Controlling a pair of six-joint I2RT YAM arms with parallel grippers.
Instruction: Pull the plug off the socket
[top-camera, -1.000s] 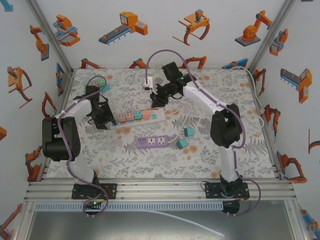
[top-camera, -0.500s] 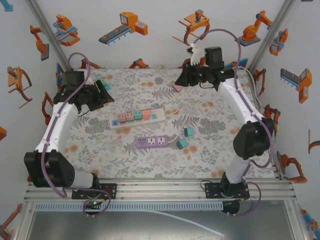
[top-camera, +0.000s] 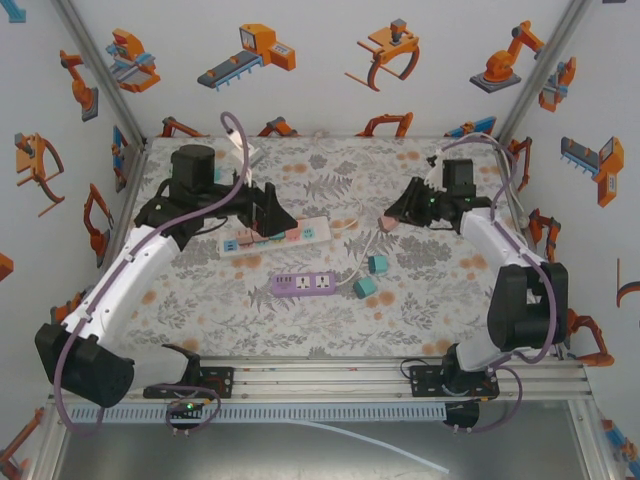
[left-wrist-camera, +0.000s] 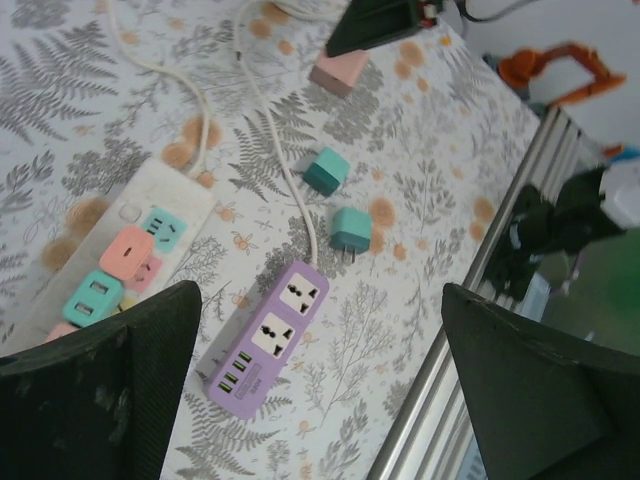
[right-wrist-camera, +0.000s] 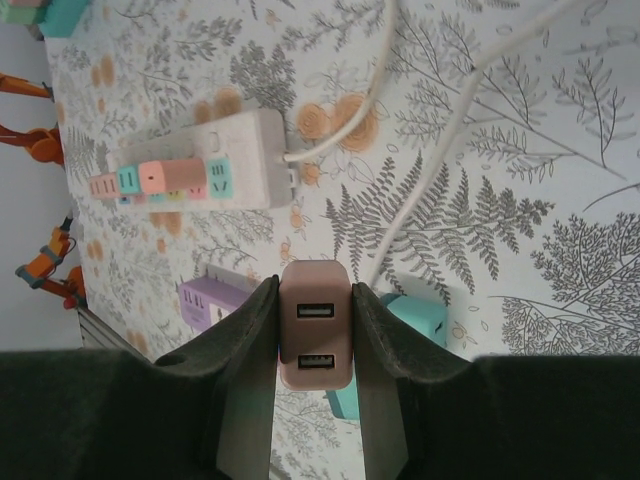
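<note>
Pink plug (right-wrist-camera: 315, 338) clamped in right gripper (right-wrist-camera: 315, 295), apart from white socket strip (right-wrist-camera: 248, 150), left gripper (left-wrist-camera: 320, 310) wide open

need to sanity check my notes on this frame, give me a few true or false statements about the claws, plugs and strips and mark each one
1. The right claw is shut on a pink plug. True.
2. The left claw is clamped on a teal plug. False: it is wide open and holds nothing.
3. The purple strip has nothing in its two big sockets. True.
4. The white strip has no plugs in it. False: a row of pink and teal plugs sits in it.
5. The pink plug shows two USB ports on its face. True.
</note>
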